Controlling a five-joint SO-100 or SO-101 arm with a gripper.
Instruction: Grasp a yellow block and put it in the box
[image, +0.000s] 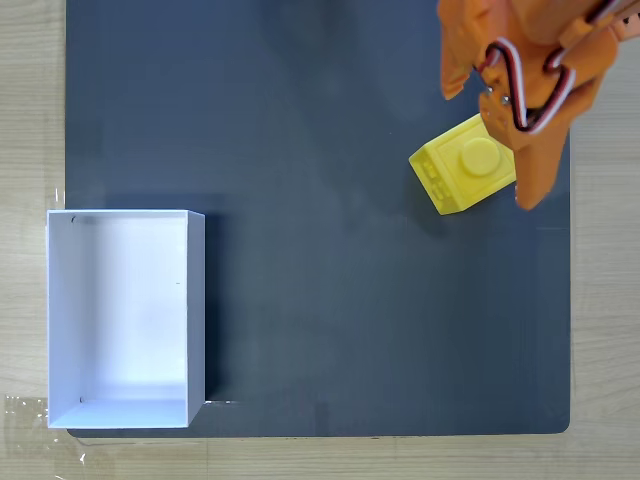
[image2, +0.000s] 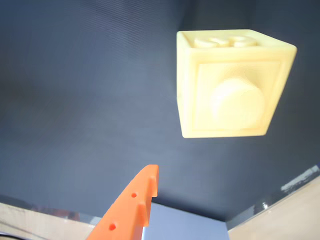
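Yellow plastic cube (image: 462, 165), a toy-brick style block with one round stud on its upward face and small recessed marks on the side toward the left, sits at the upper right of a dark grey mat (image: 320, 300) in the fixed view, turned at a slant to the mat's edges. Its right edge passes under the orange two-finger gripper (image: 525, 150), which reaches in from the top right corner with red, white and black wires looped across its body; one orange finger comes down beside the cube's right side. The fingers do not touch the cube and stand wide open. In the wrist view the yellow block (image2: 231, 85) appears pale and large at upper right, stud facing the camera, resting on the dark mat, while a single orange fingertip (image2: 140, 197) with small holes rises from the bottom edge, apart from the cube and holding nothing. White rectangular open-topped box (image: 196, 300) with thin walls stands at the lower left of the fixed view, well apart from the cube, straddling the mat's left edge. Light wooden tabletop (image: 30, 120) frames the mat at the left, right and bottom
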